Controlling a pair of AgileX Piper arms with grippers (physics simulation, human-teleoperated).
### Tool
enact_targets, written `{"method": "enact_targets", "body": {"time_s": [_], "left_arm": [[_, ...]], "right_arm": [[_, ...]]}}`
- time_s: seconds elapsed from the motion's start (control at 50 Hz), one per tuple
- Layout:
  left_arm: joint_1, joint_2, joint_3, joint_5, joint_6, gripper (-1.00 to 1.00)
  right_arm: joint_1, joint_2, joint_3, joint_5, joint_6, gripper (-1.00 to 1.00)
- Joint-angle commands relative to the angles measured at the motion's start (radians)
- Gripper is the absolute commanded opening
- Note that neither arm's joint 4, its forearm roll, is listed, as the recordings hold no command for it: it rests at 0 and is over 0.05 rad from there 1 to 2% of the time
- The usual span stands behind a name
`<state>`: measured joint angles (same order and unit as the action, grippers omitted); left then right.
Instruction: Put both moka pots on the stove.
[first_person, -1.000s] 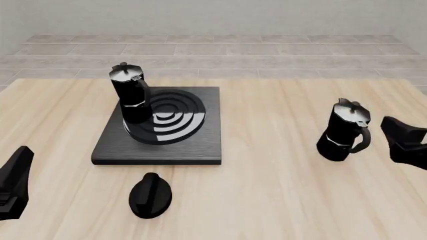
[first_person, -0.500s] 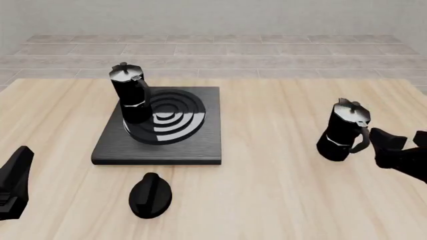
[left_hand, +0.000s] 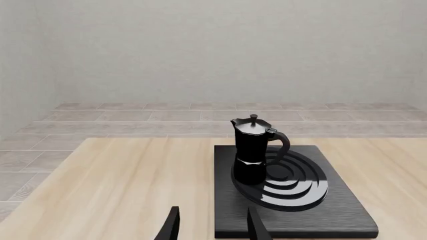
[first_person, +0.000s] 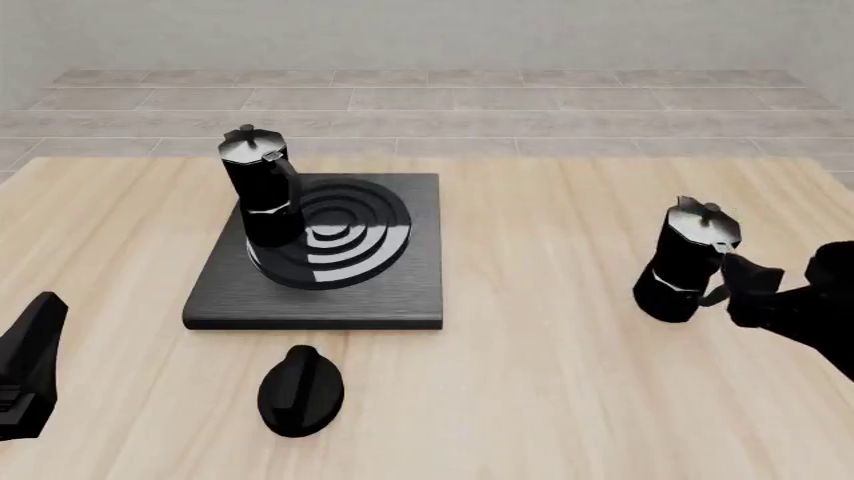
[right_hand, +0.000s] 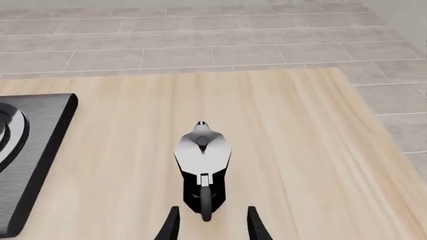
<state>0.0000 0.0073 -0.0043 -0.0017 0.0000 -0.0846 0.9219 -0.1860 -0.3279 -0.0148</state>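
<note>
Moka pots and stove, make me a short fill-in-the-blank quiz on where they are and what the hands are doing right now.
1. One moka pot stands on the ____.
2. The other moka pot stands on the bare ____.
3. The right hand has its fingers on either side of that pot's ____.
4. The left hand holds ____.

Missing words: stove; table; handle; nothing

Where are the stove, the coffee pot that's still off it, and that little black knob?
stove (first_person: 416, 285): front view, bare slab corner.
moka pot off the stove (first_person: 678, 265): front view, faceted body.
black oval knob (first_person: 300, 392): front view, top middle.
</note>
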Motion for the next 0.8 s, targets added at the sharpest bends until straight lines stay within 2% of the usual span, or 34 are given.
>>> {"method": "enact_targets", "body": {"time_s": [0.02, 0.44, 0.8], "left_arm": [[0.0, 0.0, 0.0, 0.0, 0.0, 1.0], [0.0, 0.0, 0.0, 0.0, 0.0, 1.0], [0.0, 0.0, 0.0, 0.0, 0.0, 1.0]], "right_arm": [[0.008, 0.084, -0.011, -0.089, -0.023, 1.0], [0.023, 0.163, -0.034, -0.151, -0.014, 1.0], [0.02, 0.27, -0.027, -0.243, -0.003, 1.0]]}}
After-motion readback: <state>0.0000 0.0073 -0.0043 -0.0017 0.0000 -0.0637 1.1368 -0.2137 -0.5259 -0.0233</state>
